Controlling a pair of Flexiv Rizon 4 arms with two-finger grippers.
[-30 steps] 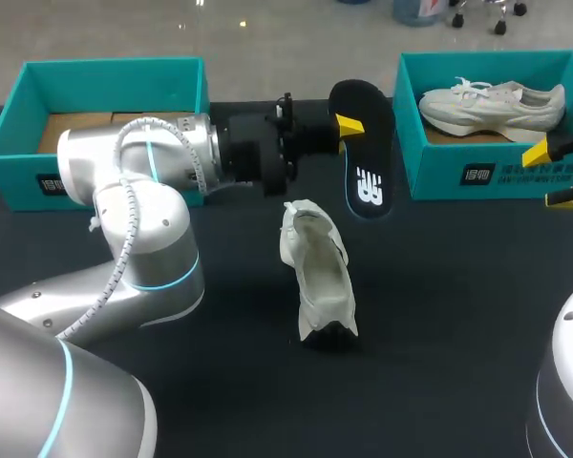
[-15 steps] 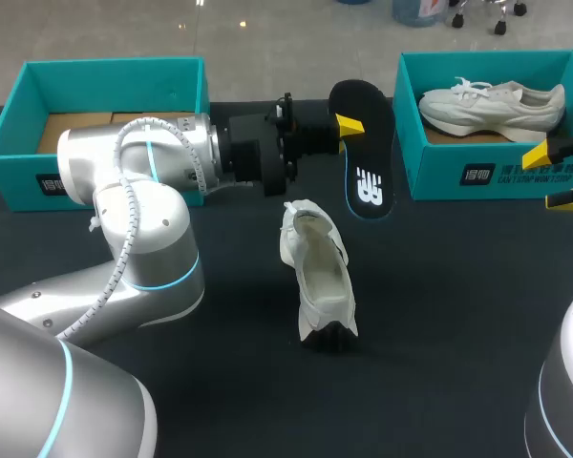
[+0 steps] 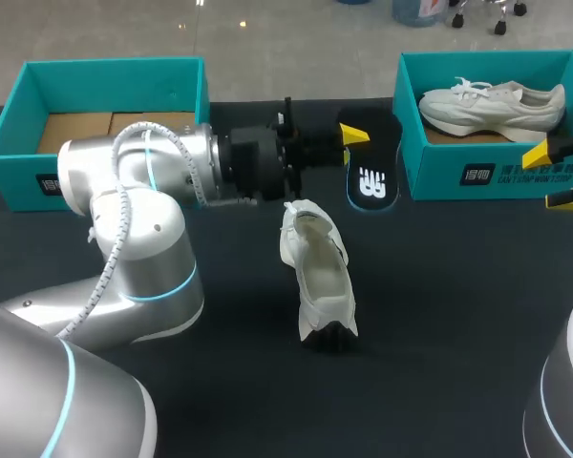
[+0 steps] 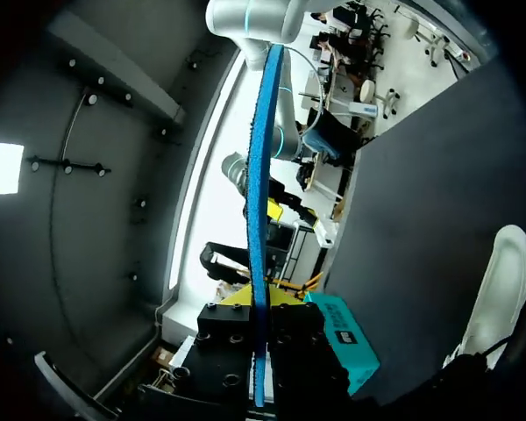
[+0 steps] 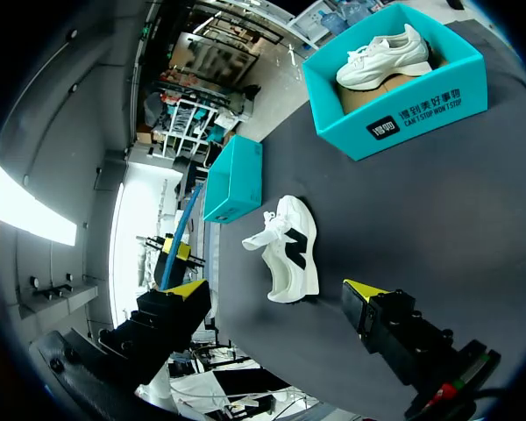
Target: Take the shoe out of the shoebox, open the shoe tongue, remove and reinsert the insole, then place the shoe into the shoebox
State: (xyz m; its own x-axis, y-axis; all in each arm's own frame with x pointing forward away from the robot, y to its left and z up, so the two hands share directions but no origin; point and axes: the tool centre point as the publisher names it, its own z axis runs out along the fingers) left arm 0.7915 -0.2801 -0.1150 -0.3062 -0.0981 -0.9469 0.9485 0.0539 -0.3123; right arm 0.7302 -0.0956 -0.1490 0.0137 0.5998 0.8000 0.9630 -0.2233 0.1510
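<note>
Clamping the insole, left jaws; shoe nearby; right jaws agape.

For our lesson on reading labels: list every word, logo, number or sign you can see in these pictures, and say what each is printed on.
Right shoebox, front wall: a white logo and two lines of print, "得到美好事物" and "CAN'T STOP WON'T STOP".
Left shoebox, front wall: a white mark, partly hidden, unreadable.
Insole: a white logo, no readable words.
No numbers or signs show.
</note>
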